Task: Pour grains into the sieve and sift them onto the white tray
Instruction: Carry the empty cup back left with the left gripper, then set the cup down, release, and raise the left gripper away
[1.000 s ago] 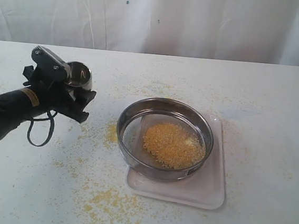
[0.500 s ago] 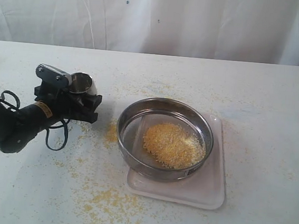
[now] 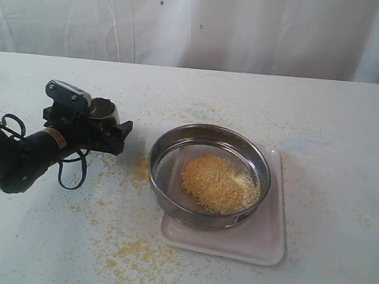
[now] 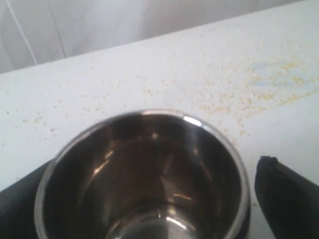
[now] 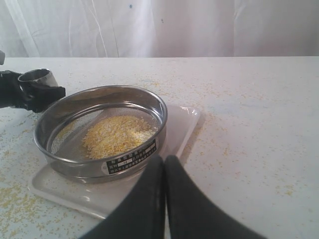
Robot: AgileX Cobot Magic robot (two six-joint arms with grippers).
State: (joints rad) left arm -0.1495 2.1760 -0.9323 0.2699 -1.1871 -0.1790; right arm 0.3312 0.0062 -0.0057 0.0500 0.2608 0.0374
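Sieve point(image 5: 70, 164) upright on white tray point(image 5: 184, 122), grains point(image 5: 117, 132) inside; black wall label point(image 5: 130, 155) unreadable. Left pincer point(image 3: 107, 121) spread around steel cup point(image 4: 144, 169); right pincer point(image 5: 163, 172) closed.

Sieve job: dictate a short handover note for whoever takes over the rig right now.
Left gripper: jaws look open around the empty steel cup, which stands on the table.
Right gripper: jaws shut, holding nothing.
Grains lie heaped in the sieve, which sits on the white tray.
Done: pouring, it seems; spilled grains dot the table.
Left: sifting onto the tray.
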